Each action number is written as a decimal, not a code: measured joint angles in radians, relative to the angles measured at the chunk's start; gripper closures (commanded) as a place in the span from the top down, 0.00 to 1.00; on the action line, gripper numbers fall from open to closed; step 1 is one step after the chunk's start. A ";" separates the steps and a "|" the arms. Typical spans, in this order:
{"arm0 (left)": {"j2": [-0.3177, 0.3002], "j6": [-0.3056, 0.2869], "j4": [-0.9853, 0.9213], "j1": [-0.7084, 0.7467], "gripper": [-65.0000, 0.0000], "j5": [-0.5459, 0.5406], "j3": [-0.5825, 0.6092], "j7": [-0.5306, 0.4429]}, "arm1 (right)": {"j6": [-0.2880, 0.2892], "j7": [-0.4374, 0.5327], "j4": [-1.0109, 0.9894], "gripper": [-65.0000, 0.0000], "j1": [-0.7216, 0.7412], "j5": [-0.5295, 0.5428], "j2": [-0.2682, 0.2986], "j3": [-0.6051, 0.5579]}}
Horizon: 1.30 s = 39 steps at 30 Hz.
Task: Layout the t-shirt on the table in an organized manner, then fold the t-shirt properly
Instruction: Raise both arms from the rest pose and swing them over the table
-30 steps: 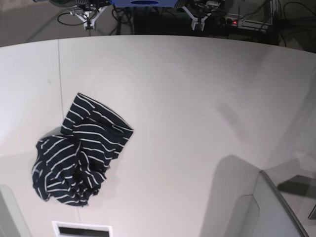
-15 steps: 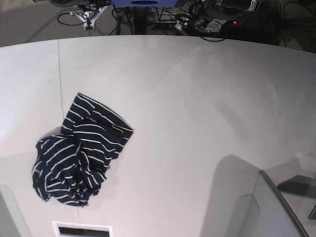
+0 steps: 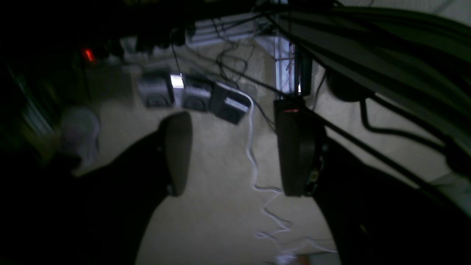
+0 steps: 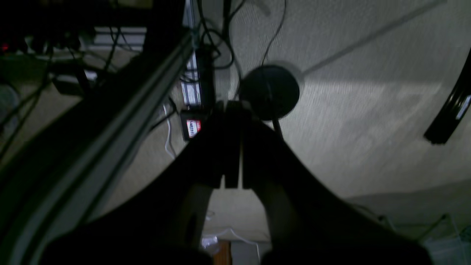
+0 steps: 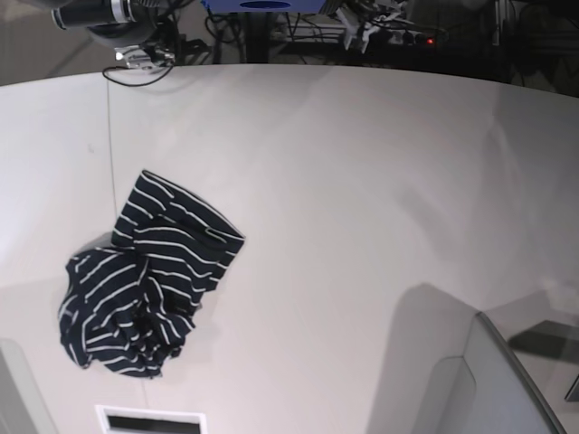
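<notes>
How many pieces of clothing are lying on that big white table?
1. The striped t-shirt lies bunched in a heap on the near left part of the table in the base view. Nothing else shows, though the heap could hide something small.

Beyond the far edge in the base view: a blue panel (image 5: 262, 5) at top centre, tangled black cables (image 5: 308, 32) beside it, a small red light (image 5: 441, 40) glowing to the right. At lower right, a grey angled panel (image 5: 507, 380); at bottom left, a white slotted frame (image 5: 151, 420). Below, in the left wrist view: beige carpet (image 3: 220, 191), a wavy white cable (image 3: 252, 147), grey power bricks (image 3: 191, 97) in a row. In the right wrist view: a round black disc (image 4: 270, 92), a red-and-white label (image 4: 193, 127).
</notes>
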 measured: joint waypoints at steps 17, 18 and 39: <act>-0.018 0.012 -0.012 -0.018 0.55 0.042 -0.011 0.028 | -0.006 -0.042 0.002 0.00 -0.050 -0.003 -0.006 -0.002; -0.017 0.013 -0.012 -0.026 0.55 0.042 -0.011 0.026 | -0.005 -0.043 -0.001 0.00 -0.053 -0.003 -0.011 -0.002; -0.063 0.009 0.122 0.032 0.56 0.045 0.000 0.016 | -0.003 0.043 0.082 0.00 -0.197 0.000 -0.013 0.002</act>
